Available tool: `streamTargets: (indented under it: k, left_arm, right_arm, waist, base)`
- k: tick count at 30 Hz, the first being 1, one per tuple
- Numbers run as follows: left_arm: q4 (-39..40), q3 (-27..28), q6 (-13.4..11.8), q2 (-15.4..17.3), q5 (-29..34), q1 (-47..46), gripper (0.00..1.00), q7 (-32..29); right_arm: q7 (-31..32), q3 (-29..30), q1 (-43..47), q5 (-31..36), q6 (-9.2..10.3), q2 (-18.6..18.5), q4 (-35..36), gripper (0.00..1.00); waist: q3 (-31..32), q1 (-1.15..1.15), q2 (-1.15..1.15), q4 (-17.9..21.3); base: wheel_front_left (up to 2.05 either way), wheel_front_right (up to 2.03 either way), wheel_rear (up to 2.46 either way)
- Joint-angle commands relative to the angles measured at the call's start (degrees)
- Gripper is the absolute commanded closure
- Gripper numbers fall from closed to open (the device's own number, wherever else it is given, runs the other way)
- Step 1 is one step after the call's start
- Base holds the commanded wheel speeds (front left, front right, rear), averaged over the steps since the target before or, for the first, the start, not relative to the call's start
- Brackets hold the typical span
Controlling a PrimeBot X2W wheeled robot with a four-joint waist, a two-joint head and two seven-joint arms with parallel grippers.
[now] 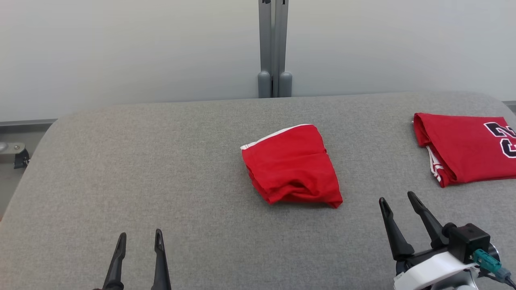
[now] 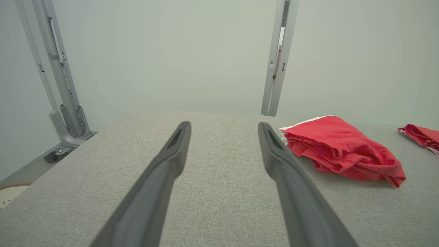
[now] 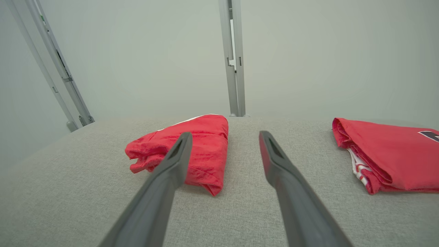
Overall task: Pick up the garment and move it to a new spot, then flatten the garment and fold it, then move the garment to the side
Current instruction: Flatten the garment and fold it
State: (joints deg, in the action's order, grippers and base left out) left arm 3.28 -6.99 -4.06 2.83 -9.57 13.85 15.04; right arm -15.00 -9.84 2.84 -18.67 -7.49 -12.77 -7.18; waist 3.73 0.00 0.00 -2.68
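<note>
The folded red cloth garment with a white-trimmed edge (image 1: 292, 165) lies on the grey fabric-covered tabletop (image 1: 161, 161). It is ahead and to the right of the left jaws, and ahead and to the left of the right jaws, touching neither. Both pairs of jaws stand spread with nothing between them, over bare tabletop. A second folded red jersey with a dark number (image 1: 467, 149) lies ahead and to the right of the right jaws. A grey metal post (image 1: 274, 48) rises beyond the tabletop's far edge, past the garment.

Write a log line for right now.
left gripper: open, empty | right gripper: open, empty | red garment: folded, table centre | red jersey: far right
</note>
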Motion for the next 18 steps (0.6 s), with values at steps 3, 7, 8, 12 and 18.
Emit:
streamTargets:
  k: [3,7,8,12,18]
  left_arm:
    - [0.24,0.15,-0.18,0.15,1.63,2.72,0.00,0.16]
    - [0.50,0.00,-0.81,0.15,1.67,4.36,0.00,0.16]
    - [0.61,-0.01,-0.93,0.15,1.68,4.69,0.00,0.16]
    - [0.59,-0.23,-0.84,0.15,2.25,5.26,0.00,0.16]
    - [0.37,-0.13,0.08,0.15,3.25,5.22,0.00,0.16]
  right_arm:
    - [-0.20,1.59,2.63,1.82,0.00,1.13,1.77,0.00]
    - [-0.19,3.45,5.42,3.40,0.00,2.76,2.85,0.00]
    - [-0.19,3.63,5.78,3.66,0.00,3.02,3.03,0.00]
    - [-0.20,4.00,6.91,4.24,0.00,3.98,3.58,0.00]
    - [-0.20,3.89,7.07,3.65,0.00,4.34,3.16,0.00]
  waist:
    - [1.47,0.00,0.00,0.20]
    - [2.53,0.00,0.00,0.04]
    - [2.79,0.00,0.00,0.01]
    - [3.75,0.00,0.00,0.06]
    - [4.23,0.00,0.00,0.24]
  base:
    - [0.00,0.00,0.00]
    - [0.00,0.00,0.00]
    - [0.00,0.00,0.00]
    - [0.00,0.00,0.00]
    - [0.00,0.00,0.00]
